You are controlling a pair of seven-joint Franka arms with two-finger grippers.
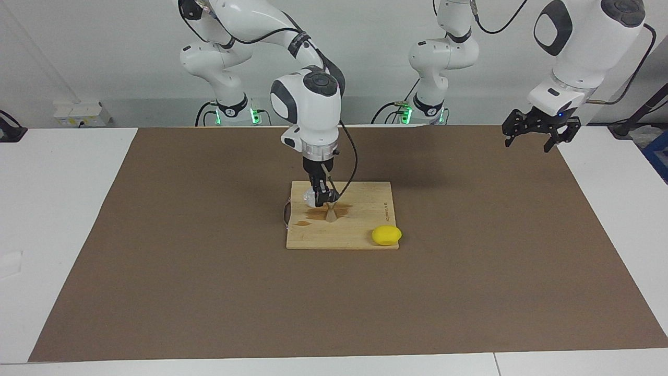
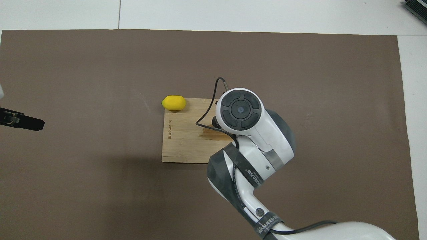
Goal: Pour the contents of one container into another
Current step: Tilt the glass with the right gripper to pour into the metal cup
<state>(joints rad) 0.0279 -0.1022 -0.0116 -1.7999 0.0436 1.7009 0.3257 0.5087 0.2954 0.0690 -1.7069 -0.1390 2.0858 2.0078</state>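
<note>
The clear glass cup (image 1: 309,197) hangs tilted on its side over the wooden board (image 1: 365,209), with my right gripper (image 1: 320,200) shut on it. Its mouth faces the small metal jigger (image 1: 331,215), which stands upright on the board just below the fingers. In the overhead view the right arm's wrist (image 2: 241,109) covers both cup and jigger. My left gripper (image 1: 526,147) waits open and empty in the air, over the mat's edge at the left arm's end; its tip (image 2: 23,121) shows at the overhead view's edge.
A yellow lemon (image 1: 386,235) (image 2: 173,102) lies at the board's corner farthest from the robots, toward the left arm's end. Brown wet patches (image 1: 315,213) mark the board (image 2: 180,140) around the jigger. A brown mat (image 1: 469,271) covers the table.
</note>
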